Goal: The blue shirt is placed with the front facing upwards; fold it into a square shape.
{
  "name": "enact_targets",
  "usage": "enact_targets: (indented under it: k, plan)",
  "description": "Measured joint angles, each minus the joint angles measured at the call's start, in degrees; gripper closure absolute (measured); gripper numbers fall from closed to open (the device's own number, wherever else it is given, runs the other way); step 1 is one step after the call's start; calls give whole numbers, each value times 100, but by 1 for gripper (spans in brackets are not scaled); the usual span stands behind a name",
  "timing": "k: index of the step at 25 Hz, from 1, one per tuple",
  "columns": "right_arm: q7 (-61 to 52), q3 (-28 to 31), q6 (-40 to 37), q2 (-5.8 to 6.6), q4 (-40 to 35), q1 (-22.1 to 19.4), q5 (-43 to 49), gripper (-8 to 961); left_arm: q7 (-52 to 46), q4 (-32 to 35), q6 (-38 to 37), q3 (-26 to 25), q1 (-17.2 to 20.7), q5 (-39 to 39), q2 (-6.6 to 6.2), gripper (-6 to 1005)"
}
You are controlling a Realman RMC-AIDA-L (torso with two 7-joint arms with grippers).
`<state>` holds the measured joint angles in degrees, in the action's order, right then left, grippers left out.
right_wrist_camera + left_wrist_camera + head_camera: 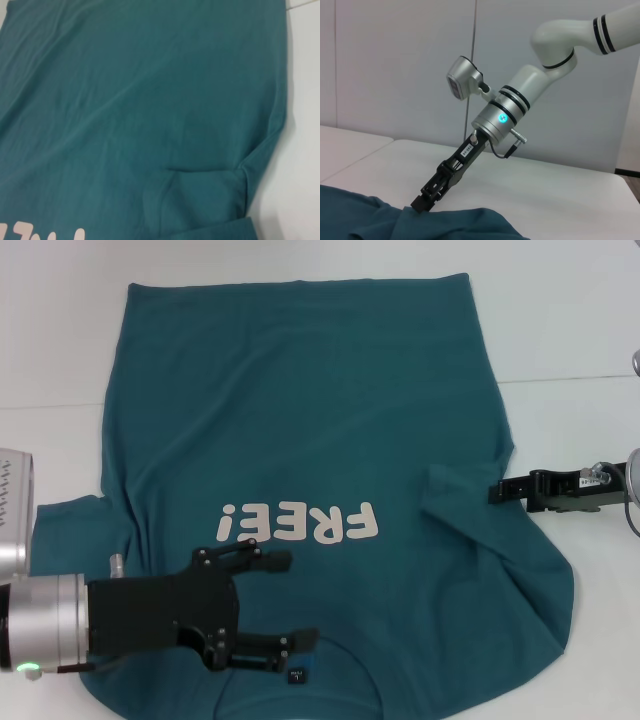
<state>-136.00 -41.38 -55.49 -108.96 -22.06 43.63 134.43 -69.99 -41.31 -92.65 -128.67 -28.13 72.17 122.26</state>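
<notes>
The blue shirt [320, 440] lies face up on the white bench [570, 310]; my left claw [285, 605] hovers apart near its collar; my right claw [497, 491] pinches together on the sleeve edge.

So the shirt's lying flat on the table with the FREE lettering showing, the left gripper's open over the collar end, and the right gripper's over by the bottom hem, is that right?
Not quite. The right gripper is at the shirt's side edge by the sleeve, not the bottom hem, as the head view shows. The rest holds: lettering up, left gripper with its jaws open near the collar.
</notes>
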Motion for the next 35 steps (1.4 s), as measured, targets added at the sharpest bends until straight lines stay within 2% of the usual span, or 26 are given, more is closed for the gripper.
enact_targets:
  k: [9,15,35]
  plan:
    - [26,20,22,-79,0,-13,-39,220,4,11,10,0,0,-36,8,63]
    - [123,191,33,-85,64,-13,-41,271,12,7,10,0,-5,-38,8,63]
    - [97,148,35,-81,70,38,-39,452,21,12,85,0,-84,-62,8,63]
